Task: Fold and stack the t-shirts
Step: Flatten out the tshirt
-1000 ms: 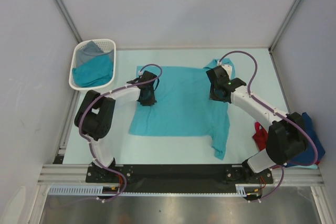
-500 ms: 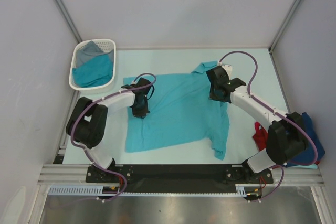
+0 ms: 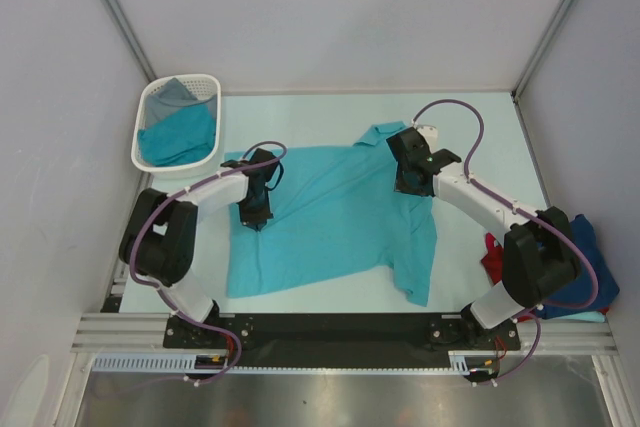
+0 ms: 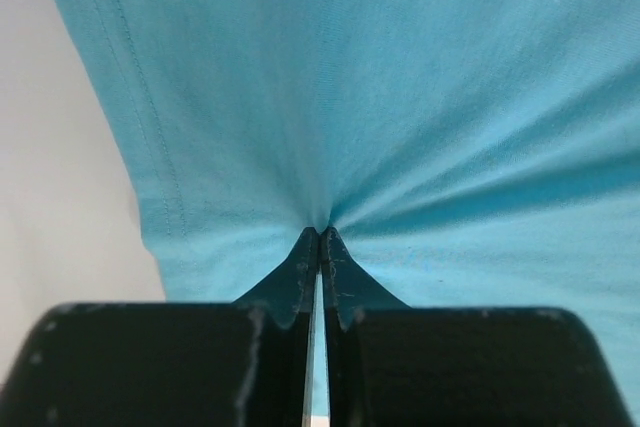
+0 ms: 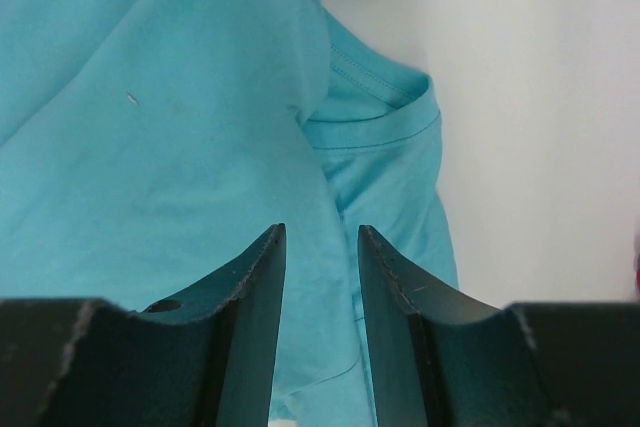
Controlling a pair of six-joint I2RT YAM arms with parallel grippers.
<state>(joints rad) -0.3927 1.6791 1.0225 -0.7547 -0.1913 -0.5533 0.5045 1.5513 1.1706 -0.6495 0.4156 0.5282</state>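
**Teal t-shirt [image 3: 340,212] pinched at its left edge**

The teal t-shirt lies spread and askew across the middle of the bench [image 3: 480,137]. The left gripper [image 4: 320,237] is clamped tight on a pucker of cloth beside the shirt's left hem. The right gripper [image 5: 320,232] stands half-open over the shirt's far right part, gripping nothing.

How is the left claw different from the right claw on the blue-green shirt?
The left claw is squeezed shut; the right claw has a gap between its jaws. The left claw pinches a pucker of the teal t-shirt; the right claw seems to grip nothing. The left claw is by the shirt's side edge, the right claw near its collar. Both are black and over the same shirt.
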